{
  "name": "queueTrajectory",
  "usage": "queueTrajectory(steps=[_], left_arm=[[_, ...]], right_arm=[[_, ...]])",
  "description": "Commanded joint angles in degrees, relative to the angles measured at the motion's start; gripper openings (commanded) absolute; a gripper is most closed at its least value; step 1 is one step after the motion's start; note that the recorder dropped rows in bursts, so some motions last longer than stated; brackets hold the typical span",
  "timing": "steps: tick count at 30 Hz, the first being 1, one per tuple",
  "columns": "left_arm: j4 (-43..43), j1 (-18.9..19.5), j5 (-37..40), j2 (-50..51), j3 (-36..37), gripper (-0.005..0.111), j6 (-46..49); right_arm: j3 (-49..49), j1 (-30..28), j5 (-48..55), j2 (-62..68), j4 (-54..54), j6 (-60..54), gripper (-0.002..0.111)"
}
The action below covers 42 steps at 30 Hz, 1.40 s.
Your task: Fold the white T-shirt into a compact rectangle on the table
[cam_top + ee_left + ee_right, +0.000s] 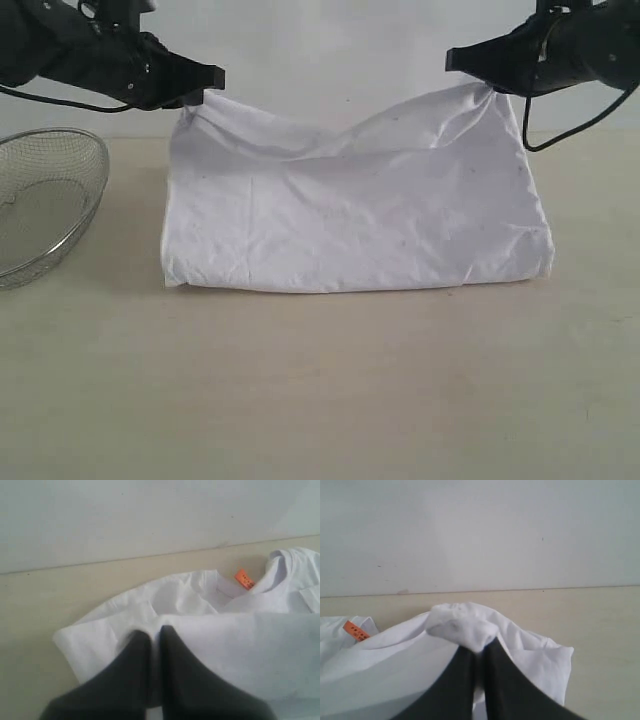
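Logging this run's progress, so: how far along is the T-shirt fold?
Done: both grips are made, the left gripper and right gripper each shut on an edge of the white T-shirt. In hand: a fold, that edge raised off the table above the layer with the orange neck tag. Left: lay it down, then fold further into a compact rectangle.

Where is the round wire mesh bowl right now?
In the exterior view, the round silver wire mesh bowl sits on the pale beige table at the left edge, apart from the white cotton T-shirt to its right.
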Motion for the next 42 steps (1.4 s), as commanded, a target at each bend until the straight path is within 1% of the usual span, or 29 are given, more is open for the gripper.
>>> queueTrajectory(steps=[1, 11, 13, 15, 16, 17, 18, 19, 20, 21, 22, 24, 26, 28, 30, 33, 34, 36, 37, 38, 40, 42], left_arm=[[-0.4, 0.2, -0.1, 2.3, -2.0, 0.005, -0.1], [0.1, 0.4, -1.2, 2.8, -2.0, 0.005, 0.8], [0.5, 0.4, -0.1, 2.8, -2.0, 0.007, 1.3], [1.5, 0.4, 1.1, 2.8, -2.0, 0.016, 1.8], [2.1, 0.5, 1.7, 2.8, -2.0, 0.023, 1.8], [2.5, 0.5, 2.1, 2.8, -2.0, 0.033, 1.8], [2.6, 0.5, 2.1, 2.8, -2.0, 0.043, 1.8], [2.6, 0.5, 2.3, 2.8, -2.0, 0.058, 1.2], [2.5, 0.5, 2.3, 2.8, -2.1, 0.068, 0.5], [2.4, 0.5, 2.3, 2.8, -2.1, 0.075, -0.3], [2.4, 0.5, 2.3, 2.8, -2.1, 0.080, -1.8], [2.4, 0.9, 3.9, 2.6, -2.1, 0.078, -2.1], [2.6, 1.0, 7.2, 2.0, -2.1, 0.068, -2.2], [3.6, 1.1, 10.5, 1.1, -2.1, 0.057, -2.2], [3.9, 1.1, 13.8, 0.0, -2.1, 0.048, -2.2], [4.7, 1.1, 19.1, -1.8, -2.1, 0.038, -3.5], [5.8, 1.1, 20.9, -2.3, -2.1, 0.034, -5.2], [7.9, 1.1, 23.9, -2.4, -2.1, 0.031, -6.3], [9.6, 1.0, 25.8, -2.4, -1.5, 0.031, -7.9], [10.5, 1.0, 26.2, -2.4, -0.9, 0.032, -8.5], [11.4, 0.9, 26.6, -2.4, 1.2, 0.032, -9.3], [11.0, 0.9, 26.5, -2.4, 3.3, 0.032, -9.5]], right_arm=[[-1.3, -0.4, -0.6, 1.6, -0.6, -0.3, 0.000], [-1.3, -2.2, -1.7, 3.8, -0.3, -0.9, 0.000], [-1.3, -2.2, -1.9, 4.2, -0.3, -1.6, 0.003], [-1.3, -2.2, -1.9, 4.3, -0.3, -2.4, 0.015], [-1.3, -2.2, -1.6, 4.3, -0.3, -2.4, 0.025], [-1.3, -2.2, -1.3, 4.3, -0.3, -2.4, 0.040], [-1.3, -2.2, -0.5, 4.3, -0.3, -2.4, 0.058], [-1.3, -2.2, 0.5, 4.3, -0.3, -2.4, 0.076], [-1.3, -2.2, 1.3, 4.3, -0.3, -2.4, 0.088], [-1.3, -2.2, 2.5, 4.3, -0.3, -2.4, 0.092], [-1.3, -2.2, 4.1, 4.3, -0.3, -2.4, 0.090], [-1.3, -2.2, 7.0, 4.3, -0.3, -2.4, 0.081], [-1.3, -2.2, 10.5, 4.3, -0.6, -3.0, 0.071], [-1.3, -2.2, 14.6, 4.1, -0.1, -4.1, 0.065], [-1.3, -2.2, 17.9, 3.8, 1.9, -6.5, 0.064], [-1.3, -2.2, 22.1, 2.9, 8.3, -14.5, 0.064], [-1.3, -2.2, 23.8, 2.4, 12.1, -17.9, 0.064], [-1.3, -2.2, 26.2, 2.0, 18.8, -22.8, 0.064], [-1.3, -2.2, 27.8, 1.6, 23.1, -27.0, 0.064], [-1.3, -2.2, 29.2, 1.6, 27.1, -29.7, 0.064], [-1.3, -2.2, 32.5, 1.5, 31.4, -32.7, 0.064], [-0.6, -2.2, 33.8, 1.5, 31.4, -32.9, 0.064]])
